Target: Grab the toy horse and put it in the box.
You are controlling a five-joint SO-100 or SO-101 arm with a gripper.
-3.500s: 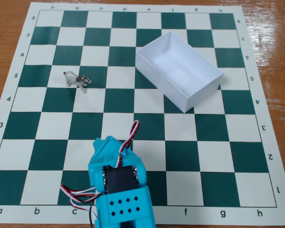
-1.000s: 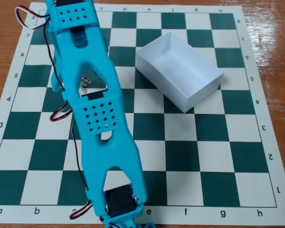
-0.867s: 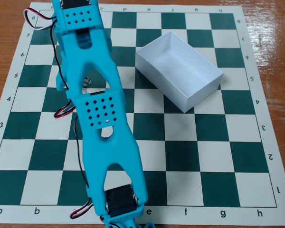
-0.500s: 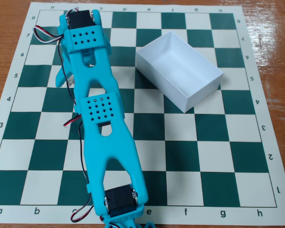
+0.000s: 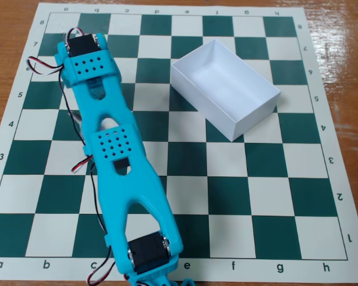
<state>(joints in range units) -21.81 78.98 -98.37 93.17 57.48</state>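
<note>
The white lidless box (image 5: 225, 89) stands on the chessboard at the upper right in the fixed view, turned at an angle, and its inside looks empty. The toy horse is not in view. My cyan arm (image 5: 113, 149) stretches from the board's upper left down to the bottom edge. Only the base end of my arm (image 5: 158, 280) shows below its lower black servo (image 5: 147, 251). The fingers are hidden beneath the arm, so I cannot tell what they hold or how the jaws stand.
The green and white chessboard mat (image 5: 256, 179) lies on a wooden table (image 5: 346, 36). Red, white and black servo wires (image 5: 83, 164) run along the arm's left side.
</note>
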